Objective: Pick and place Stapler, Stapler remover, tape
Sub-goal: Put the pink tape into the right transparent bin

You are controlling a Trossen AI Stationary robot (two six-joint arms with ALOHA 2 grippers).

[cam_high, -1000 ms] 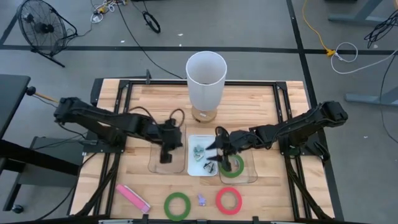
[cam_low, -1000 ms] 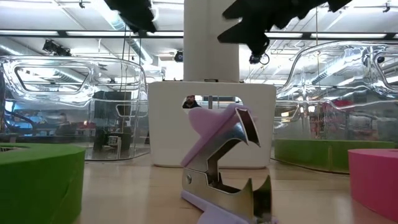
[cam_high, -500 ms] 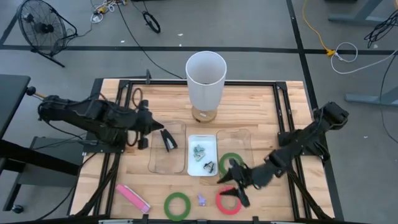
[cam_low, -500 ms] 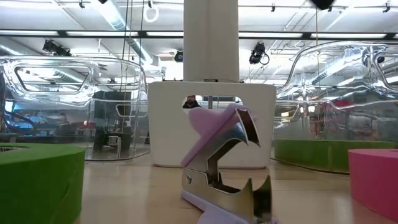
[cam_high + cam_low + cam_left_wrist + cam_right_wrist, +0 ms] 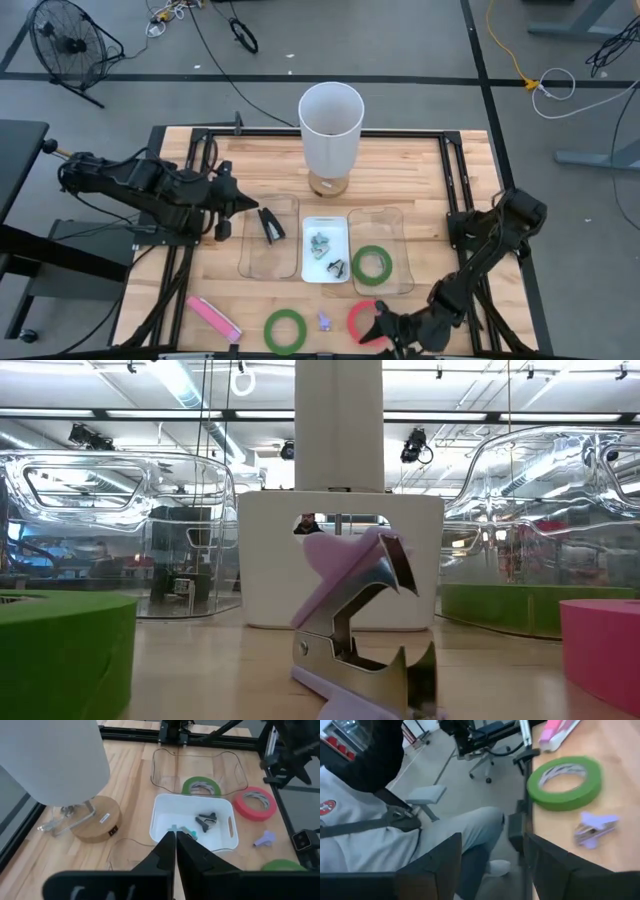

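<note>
Left gripper [image 5: 240,200] pinched together on nothing, parked beside the clear plastic tray [image 5: 250,262] holding a black stapler [image 5: 271,225], likely a finished drop. Right gripper [image 5: 378,327] spread apart, empty, well above the table near the flat red tape ring [image 5: 360,318], seemingly lining up a grab. One flat green tape ring [image 5: 371,264] sorted into the right clear tray [image 5: 402,278]; second green ring [image 5: 285,330] and small lilac staple remover [image 5: 324,321] loose near the front edge.

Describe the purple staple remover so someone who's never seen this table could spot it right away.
Start at the tall white cylinder at the table's far edge and come straight toward the near edge, past the white tray. There, between the loose green tape ring and the red tape ring, sits the staple remover: the only lilac thing, far smaller than either ring.
</note>
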